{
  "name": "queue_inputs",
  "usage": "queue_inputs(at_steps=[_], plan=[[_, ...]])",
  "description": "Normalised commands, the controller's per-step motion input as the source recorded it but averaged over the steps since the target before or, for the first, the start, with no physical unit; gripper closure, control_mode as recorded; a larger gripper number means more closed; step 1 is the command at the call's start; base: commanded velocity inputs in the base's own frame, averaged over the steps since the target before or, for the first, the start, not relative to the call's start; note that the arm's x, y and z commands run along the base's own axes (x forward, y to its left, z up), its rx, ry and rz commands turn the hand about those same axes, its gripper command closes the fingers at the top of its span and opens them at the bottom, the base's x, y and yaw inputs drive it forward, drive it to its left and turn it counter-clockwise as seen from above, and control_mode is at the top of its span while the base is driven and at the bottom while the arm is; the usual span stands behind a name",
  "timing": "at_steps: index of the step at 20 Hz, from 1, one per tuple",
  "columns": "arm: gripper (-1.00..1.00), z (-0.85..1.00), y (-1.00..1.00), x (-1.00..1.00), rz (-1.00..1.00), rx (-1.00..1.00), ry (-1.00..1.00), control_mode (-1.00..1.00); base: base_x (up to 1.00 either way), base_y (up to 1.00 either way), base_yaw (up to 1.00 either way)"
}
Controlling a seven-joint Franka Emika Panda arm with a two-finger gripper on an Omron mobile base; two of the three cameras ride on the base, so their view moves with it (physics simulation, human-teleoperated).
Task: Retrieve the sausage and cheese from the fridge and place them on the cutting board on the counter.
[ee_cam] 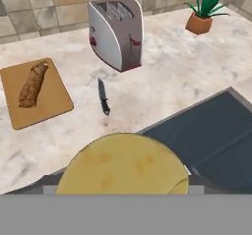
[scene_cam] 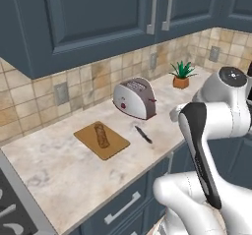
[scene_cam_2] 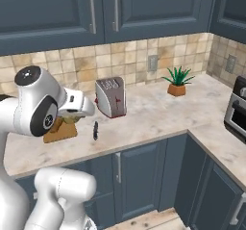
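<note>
A yellowish cheese [ee_cam: 123, 165] chunk fills the bottom of the hand view, and my gripper [ee_cam: 123, 187] is shut on it. From the right base view the cheese [scene_cam_2: 72, 120] shows olive under the white hand, hanging just above the front edge of the counter [scene_cam_2: 158, 113]. The orange-brown cutting board [ee_cam: 54, 99] lies on the counter ahead and to the left, seen too as cutting board [scene_cam: 115, 145] and cutting board [scene_cam_2: 60, 133]. The sausage, a brown speckled log [ee_cam: 32, 84], rests on it. The fridge is out of view.
A black knife [ee_cam: 103, 97] lies on the counter between the board and a silver toaster [ee_cam: 115, 32]. A potted plant [ee_cam: 203, 15] stands at the back right. Blue-grey cabinet fronts [ee_cam: 211, 140] are below. A stove [scene_cam: 12, 204] borders the counter's left end, an oven [scene_cam_2: 238, 108] the right.
</note>
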Motion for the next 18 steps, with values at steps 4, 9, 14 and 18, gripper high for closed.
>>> queue_inputs(at_steps=[4,9,14,18], plan=[[1.00,0.00,0.00,0.01,0.00,0.00,0.01,-1.00,0.20,0.00,0.00],[1.00,-0.16,0.31,0.29,0.04,0.00,0.08,-1.00,0.00,0.00,0.00],[1.00,-0.35,0.57,0.48,0.27,0.00,0.29,-1.00,0.00,0.00,0.00],[1.00,-0.37,0.37,0.52,0.23,0.00,0.35,-1.00,0.00,0.00,0.00]])
